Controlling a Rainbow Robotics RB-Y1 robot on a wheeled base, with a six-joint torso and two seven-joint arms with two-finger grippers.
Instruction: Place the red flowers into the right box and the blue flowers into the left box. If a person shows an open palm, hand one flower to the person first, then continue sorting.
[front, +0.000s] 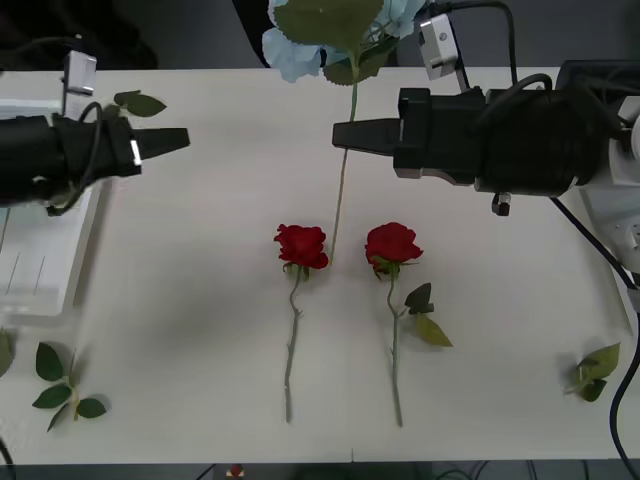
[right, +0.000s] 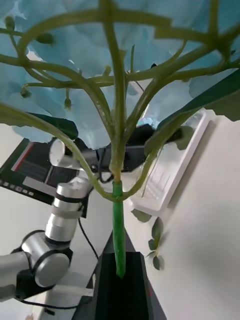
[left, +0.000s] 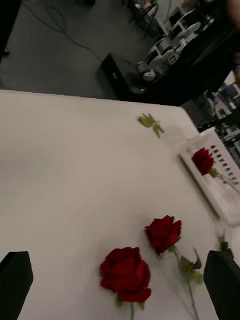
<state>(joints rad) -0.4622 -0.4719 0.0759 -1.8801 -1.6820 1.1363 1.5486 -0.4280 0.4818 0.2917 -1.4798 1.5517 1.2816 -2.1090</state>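
1. Right gripper (front: 340, 135): clamped on the stem of a blue flower (front: 300, 40), held upright above the desk (front: 200, 300); the grip is seen close in the right wrist view (right: 119, 270).
2. Left gripper (front: 180, 140): fingers apart, hovering by the left box (front: 40, 290).
3. Red flowers: two (front: 302, 245) (front: 392, 244) lying mid-desk.
4. Right box (left: 220, 200): one red flower (left: 202, 161) inside, as seen in the left wrist view.
5. Loose leaf sprigs (front: 62, 385): near the desk's edges.
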